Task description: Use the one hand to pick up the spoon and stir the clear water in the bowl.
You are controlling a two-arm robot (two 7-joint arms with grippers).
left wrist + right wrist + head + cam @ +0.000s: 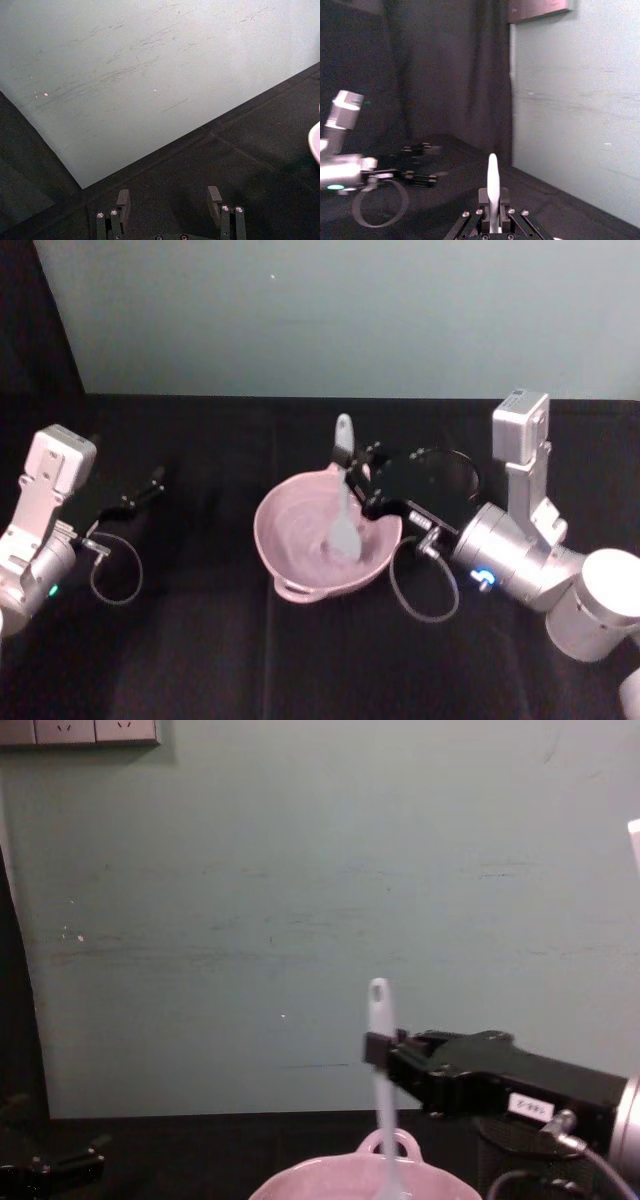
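The wide pale pink glossy bowl (285, 520) sits mid-way across the black bench (200, 660), with the slim white plastic spoon (344, 525) standing head-down inside it. The black right gripper (355, 472) is clamped on the spoon's handle over the far rim, while the left gripper (140, 495) hangs well apart, jaws wide and holding nothing

A bowl (290, 525) sits mid-table (200, 660). A spoon (344, 502) stands in it, head down in the bowl's 3 o'clock half, handle rising past the rim at 1 o'clock. The right gripper (358, 475) reaches in from 3 o'clock and clasps the handle above the rim. A wire-mesh cup (455, 472) stands behind that gripper, at the bowl's 2 o'clock. The left gripper (152, 485) is well apart at the bowl's 9 o'clock. A wall (350, 320) rises behind, at 12 o'clock.
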